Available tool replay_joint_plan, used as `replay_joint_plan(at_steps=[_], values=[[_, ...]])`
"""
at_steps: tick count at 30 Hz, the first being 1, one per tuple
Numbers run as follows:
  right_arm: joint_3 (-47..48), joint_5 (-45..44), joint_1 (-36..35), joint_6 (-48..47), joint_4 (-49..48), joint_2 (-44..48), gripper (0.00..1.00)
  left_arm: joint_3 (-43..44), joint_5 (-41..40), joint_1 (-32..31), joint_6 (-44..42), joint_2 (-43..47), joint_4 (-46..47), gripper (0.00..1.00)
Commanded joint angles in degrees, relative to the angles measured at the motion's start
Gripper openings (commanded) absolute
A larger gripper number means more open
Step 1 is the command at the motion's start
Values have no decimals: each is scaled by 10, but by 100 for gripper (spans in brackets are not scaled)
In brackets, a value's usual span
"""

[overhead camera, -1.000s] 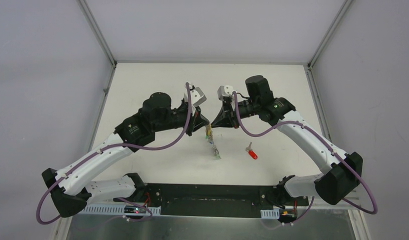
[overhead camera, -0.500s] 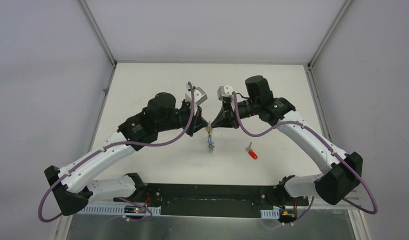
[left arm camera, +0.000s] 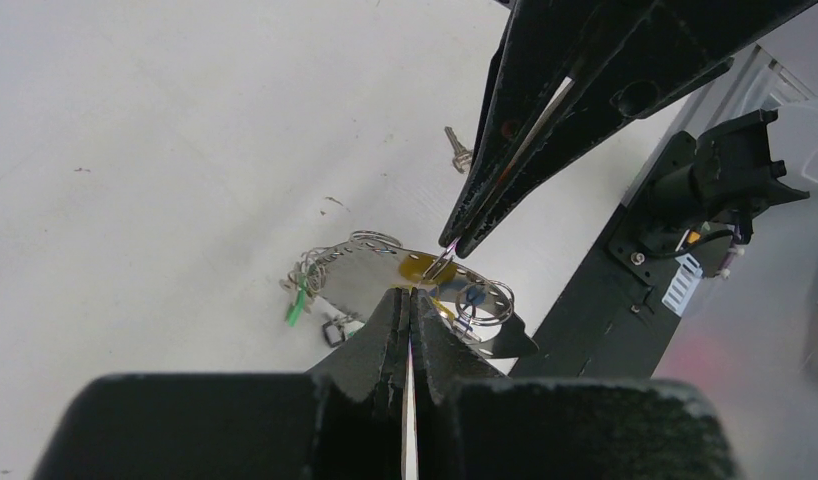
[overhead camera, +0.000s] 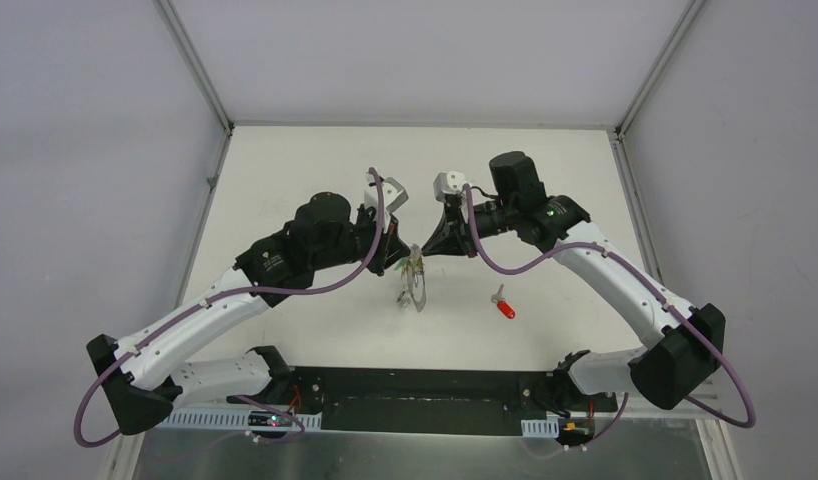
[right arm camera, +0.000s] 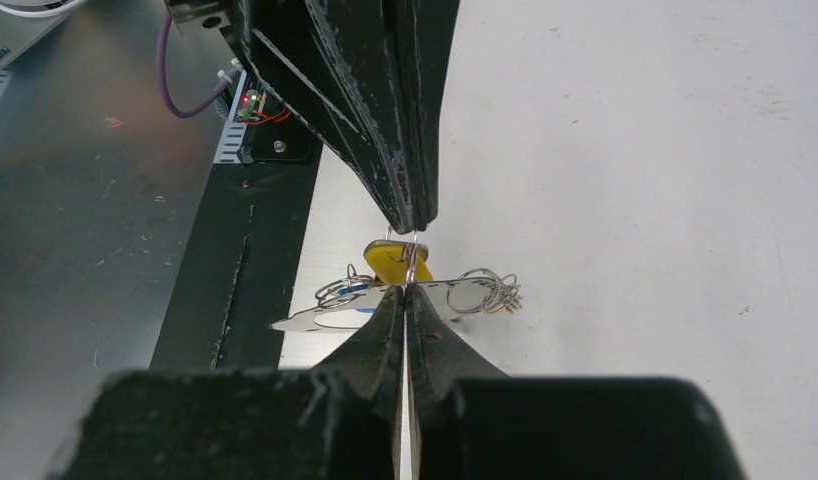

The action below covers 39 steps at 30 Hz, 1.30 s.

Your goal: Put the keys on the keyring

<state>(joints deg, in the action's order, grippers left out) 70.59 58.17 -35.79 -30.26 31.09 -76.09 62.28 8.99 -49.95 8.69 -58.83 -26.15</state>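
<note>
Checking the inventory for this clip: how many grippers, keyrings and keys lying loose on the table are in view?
grippers: 2 (left gripper, right gripper)
keyring: 1
loose key, red head, on the table: 1
Total: 4
The bunched keys on the keyring are too tangled to count.

A robotics lab's test cell: a white table (overhead camera: 315,180) walled by plain grey panels (overhead camera: 85,150) on aluminium frame posts (overhead camera: 193,62), with a left arm (overhead camera: 207,310) and right arm (overhead camera: 625,285) bolted to a black base plate (overhead camera: 425,385), trailing purple cables (overhead camera: 295,292) past bare circuit boards (overhead camera: 270,420).
</note>
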Motion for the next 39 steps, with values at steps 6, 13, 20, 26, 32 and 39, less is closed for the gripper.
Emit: replay_joint_plan(at_steps=[6,13,20,26,32,39], values=[[3,26,-4,16,-49,23,0,-17,-14,-5,8,21,6,0],[-1,27,-4,24,-57,25,0,-15,-11,-5,-4,27,8,14],[-6,32,-4,32,-68,27,0,-20,-6,-5,-29,45,27,30],[-9,46,-4,36,-76,27,0,-54,67,-4,-110,71,82,33],[-25,76,-4,51,-108,33,0,-150,169,-5,-232,130,220,36],[-37,100,-4,60,-127,41,0,-185,140,-5,-231,141,261,34]])
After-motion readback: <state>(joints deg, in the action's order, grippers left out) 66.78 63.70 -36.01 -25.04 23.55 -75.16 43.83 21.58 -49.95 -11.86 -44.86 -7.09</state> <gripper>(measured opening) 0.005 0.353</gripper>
